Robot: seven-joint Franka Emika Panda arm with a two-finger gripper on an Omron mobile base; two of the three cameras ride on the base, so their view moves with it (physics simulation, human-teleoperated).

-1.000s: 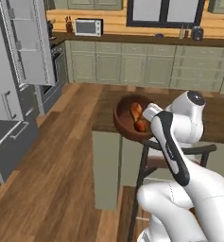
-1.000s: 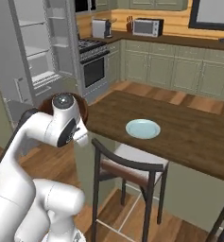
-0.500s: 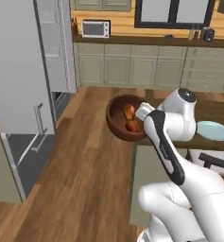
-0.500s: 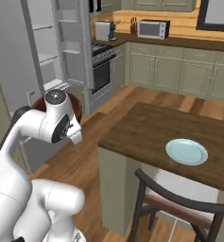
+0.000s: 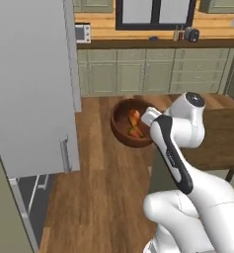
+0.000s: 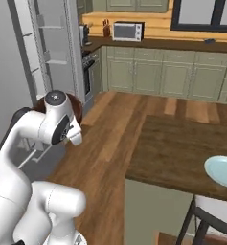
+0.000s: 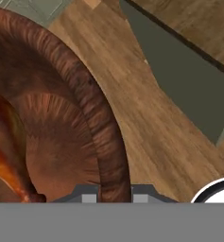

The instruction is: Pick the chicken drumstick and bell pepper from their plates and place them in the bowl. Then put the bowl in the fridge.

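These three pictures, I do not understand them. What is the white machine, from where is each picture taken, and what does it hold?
The white machine is a robot arm on a driving base in a computer-rendered kitchen. Two pictures come from cameras on the base, behind the arm, one to its left and one to its right. The third comes from a camera on the hand, looking along the gripper. The gripper is shut on the rim of a dark reddish-brown bowl and holds it above the wooden floor. Inside lies an orange-brown chicken drumstick; I cannot make out a pepper clearly. The tall grey fridge stands on the left, its door open. A pale blue plate lies on the wooden counter.
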